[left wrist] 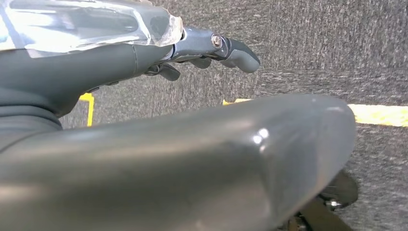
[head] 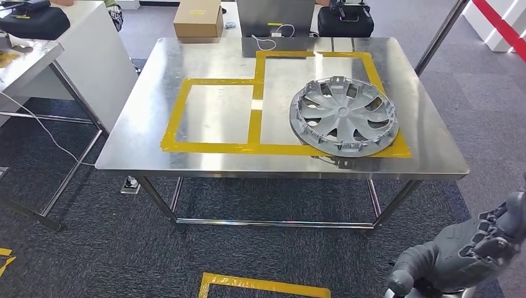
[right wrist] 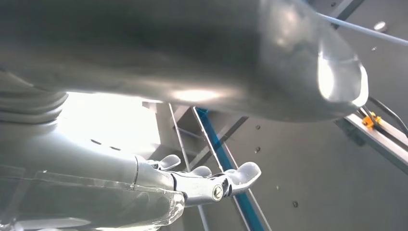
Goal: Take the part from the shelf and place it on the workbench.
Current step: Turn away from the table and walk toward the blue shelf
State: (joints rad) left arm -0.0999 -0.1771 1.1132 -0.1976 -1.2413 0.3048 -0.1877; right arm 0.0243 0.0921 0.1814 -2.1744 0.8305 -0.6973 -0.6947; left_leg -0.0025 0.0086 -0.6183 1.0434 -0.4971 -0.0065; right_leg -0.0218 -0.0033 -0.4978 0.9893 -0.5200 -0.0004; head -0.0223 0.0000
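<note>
- Nearest, at 5 o'clock in the head view: the right hand (head: 462, 251), grey, fingers curled loosely with nothing in them; the right wrist view shows its fingers (right wrist: 240, 174) spread apart and bare, below the ceiling.
- Left wrist view: the left hand (left wrist: 192, 50) hangs over grey carpet (left wrist: 308, 43), its fingers (left wrist: 240, 55) apart and holding nothing; yellow floor tape (left wrist: 377, 114) runs beyond it.
- At 6 o'clock on the floor: a corner of yellow floor marking (head: 263, 285) on the carpet.
- Centre: the steel bench (head: 142, 133), outlined with yellow tape rectangles (head: 214, 147).
- On the bench at 3 o'clock from its middle: the part, a grey wheel cover (head: 344, 116), lying flat, ribbed inner face up, inside the larger taped rectangle, its near edge overlapping the tape.
- At 12 o'clock beyond the bench: a cardboard box (head: 198, 20), a grey cabinet (head: 275, 17) with a white cable, and a black bag (head: 345, 20).
- At 10 o'clock: a white table (head: 93, 56).
</note>
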